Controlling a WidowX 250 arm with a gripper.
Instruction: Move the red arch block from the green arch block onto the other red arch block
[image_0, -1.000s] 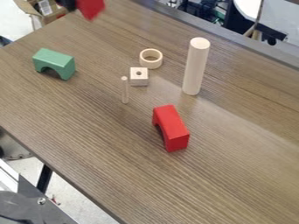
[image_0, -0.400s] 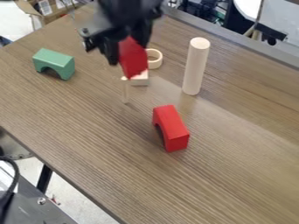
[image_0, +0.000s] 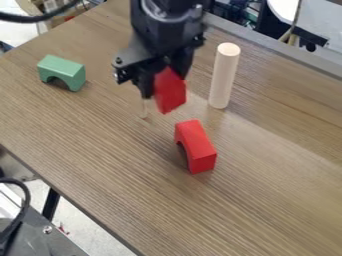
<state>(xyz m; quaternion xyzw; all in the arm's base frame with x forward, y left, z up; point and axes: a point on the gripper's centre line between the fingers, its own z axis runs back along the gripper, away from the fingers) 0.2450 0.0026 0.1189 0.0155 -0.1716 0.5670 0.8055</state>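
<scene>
One black two-finger gripper (image_0: 163, 82) is positioned over the work surface, in the upper middle of the camera view. The arm enters from the top edge. The jaws are closed onto one red block (image_0: 171, 92), with one finger on each side of it. The held block is tilted, with its lower end projecting below the fingers. The underside shape of this block cannot be determined.

Red blocks: two in total. One is the block in the gripper. The second is a red arch block (image_0: 197, 144), resting on the brown wood-grain table (image_0: 120, 160), below and slightly to the right of the held block in the view. The two are apart. The cutout of the arch block shows on its left side.

Green arch blocks: one. The green arch block (image_0: 65, 71) stands at the left of the view, well apart from the gripper, with its cutout visible.

Pale wooden cylinders: one thick, one thin. The thick cylinder (image_0: 224, 76) stands upright to the right of the gripper, taller than the arch blocks. The thin dowel (image_0: 143, 110) is at the lower left of the gripper, near the held block; its upper portion is hidden.
</scene>
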